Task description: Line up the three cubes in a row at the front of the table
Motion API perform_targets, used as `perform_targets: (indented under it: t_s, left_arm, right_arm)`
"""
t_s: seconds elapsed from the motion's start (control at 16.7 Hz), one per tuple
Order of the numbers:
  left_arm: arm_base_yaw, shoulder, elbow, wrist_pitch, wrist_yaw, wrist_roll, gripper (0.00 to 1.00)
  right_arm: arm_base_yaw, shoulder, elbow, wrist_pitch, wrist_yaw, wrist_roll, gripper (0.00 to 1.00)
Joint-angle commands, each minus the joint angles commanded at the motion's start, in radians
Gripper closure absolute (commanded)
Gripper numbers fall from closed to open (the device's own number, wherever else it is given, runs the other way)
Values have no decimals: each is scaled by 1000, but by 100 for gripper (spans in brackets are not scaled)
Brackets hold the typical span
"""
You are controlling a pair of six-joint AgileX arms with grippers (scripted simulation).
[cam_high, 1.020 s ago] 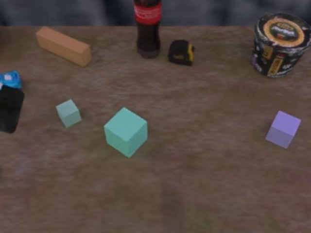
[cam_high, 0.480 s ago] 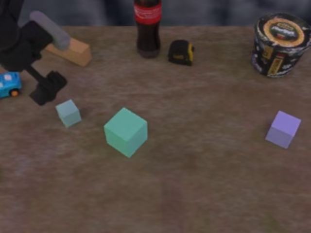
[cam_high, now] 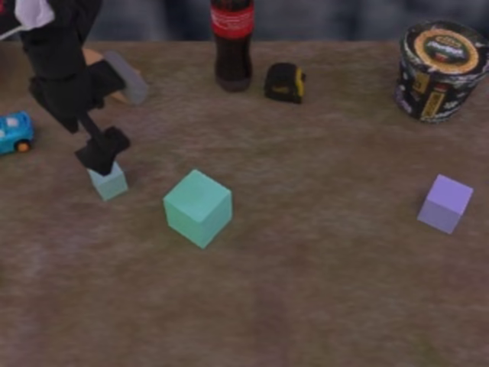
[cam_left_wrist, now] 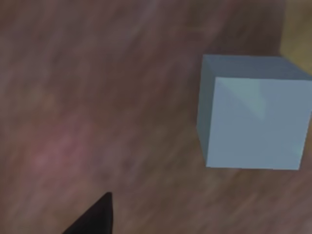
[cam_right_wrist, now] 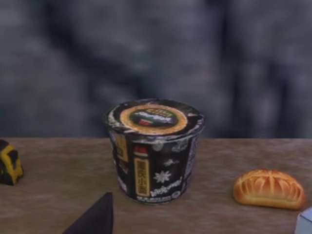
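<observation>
The left gripper (cam_high: pixel 102 155) hovers just above the small pale teal matte cube (cam_high: pixel 108 182), its finger spread impossible to tell; the cube looks light, rigid and non-slippery, best pinched on two opposite flat sides.

Tan block (cam_high: pixel 114 73) behind left arm

Mottled brown table (cam_high: pixel 321 306) with three cubes (cam_high: pixel 198 207), cola bottle (cam_high: pixel 232 42), tape measure (cam_high: pixel 285 82), noodle cup (cam_high: pixel 441 69), toy car (cam_high: pixel 14 132).
</observation>
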Motion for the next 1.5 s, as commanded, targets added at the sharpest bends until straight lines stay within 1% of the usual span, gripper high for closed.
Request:
perform_targets:
  t_s: [0.48,0.9,1.2,1.5]
  left_arm:
    - [2,15,-4,13,0,5,0]
    - [0,116,-146,263,1,7,0]
    - [0,126,-157,280,1,7,0]
    - [0,126,-157,280,1,7,38]
  right_arm:
    - [0,0,0,0,0,0,0]
    - [0,0,0,0,0,0,0]
    - [0,0,0,0,0,0,0]
    - [0,0,0,0,0,0,0]
